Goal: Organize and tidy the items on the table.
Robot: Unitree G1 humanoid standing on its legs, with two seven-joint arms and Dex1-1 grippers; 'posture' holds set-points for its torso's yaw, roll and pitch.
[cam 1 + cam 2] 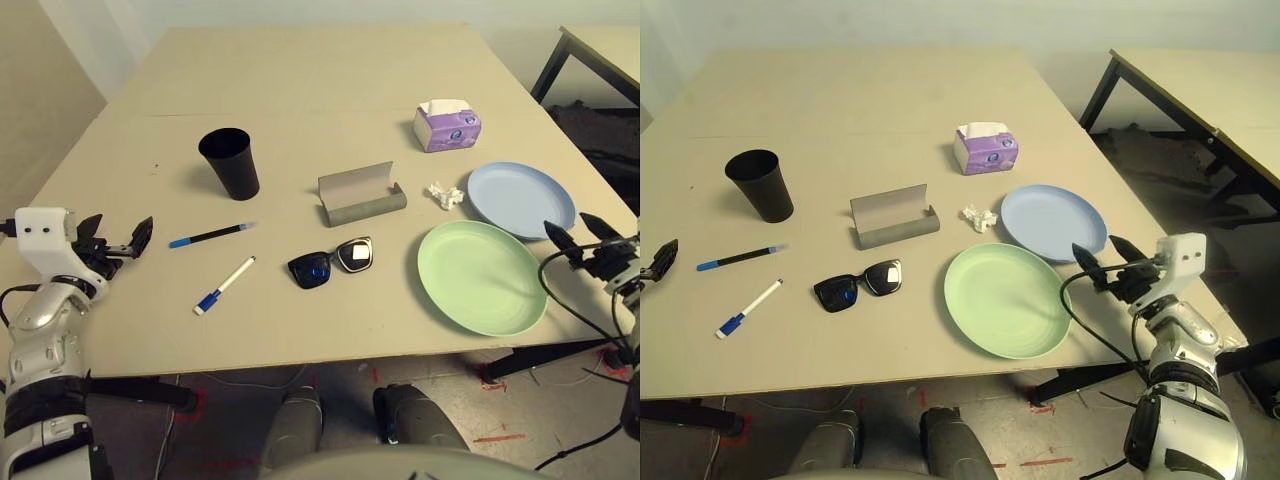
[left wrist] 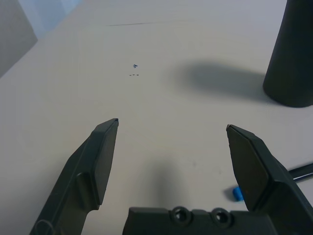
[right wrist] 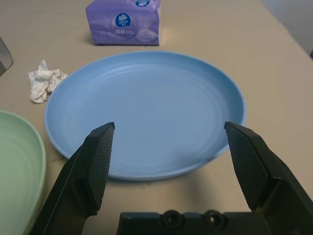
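Observation:
On the beige table stand a black tapered cup and an open grey glasses case. A blue-black pen and a white marker with a blue cap lie front left, with black sunglasses in the middle. A crumpled tissue sits beside the pale-blue plate, and the green plate lies in front. My left gripper hovers open, left of the pen. My right gripper is open at the blue plate's near rim.
A purple tissue box stands behind the plates. A smaller black-legged table is off to the right. The far half of the beige table is bare, with a faint seam line across it.

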